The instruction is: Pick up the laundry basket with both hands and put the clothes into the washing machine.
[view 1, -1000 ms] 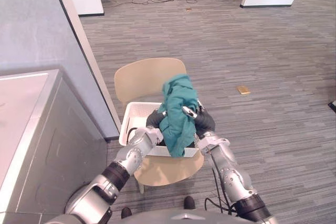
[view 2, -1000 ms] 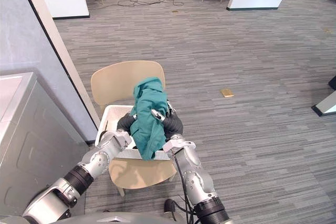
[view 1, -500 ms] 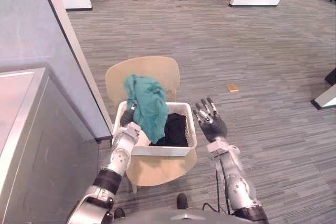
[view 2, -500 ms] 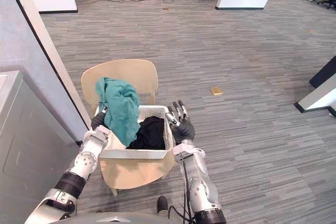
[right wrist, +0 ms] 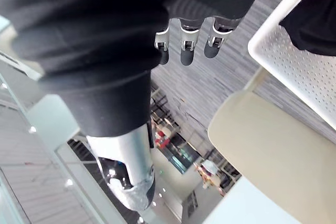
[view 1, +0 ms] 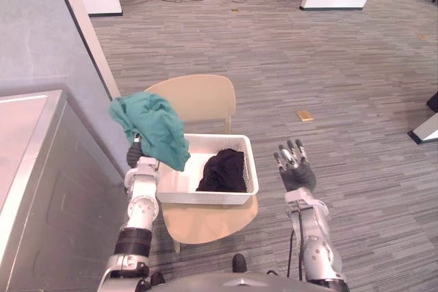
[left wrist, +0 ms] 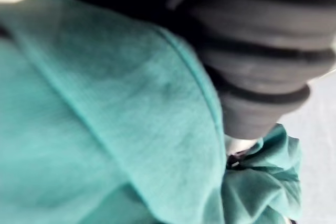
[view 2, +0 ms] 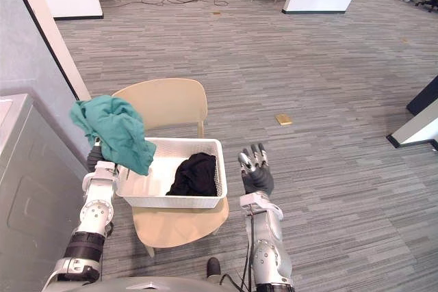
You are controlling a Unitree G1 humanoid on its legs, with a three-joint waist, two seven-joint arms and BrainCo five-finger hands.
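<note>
Teal cloth (view 1: 152, 126) swung further left w/ left hand (view 1: 135, 154).

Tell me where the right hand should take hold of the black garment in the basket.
Probably the raised bunch of the black garment, from straight above: it lies crumpled inside the white basket, whose walls block a sideways approach. The open right hand hangs to the basket's right, apart from it.

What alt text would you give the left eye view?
A teal garment hangs from the robot's raised left hand beside a white laundry basket holding a black garment, on a beige chair. Its right hand is open.
</note>
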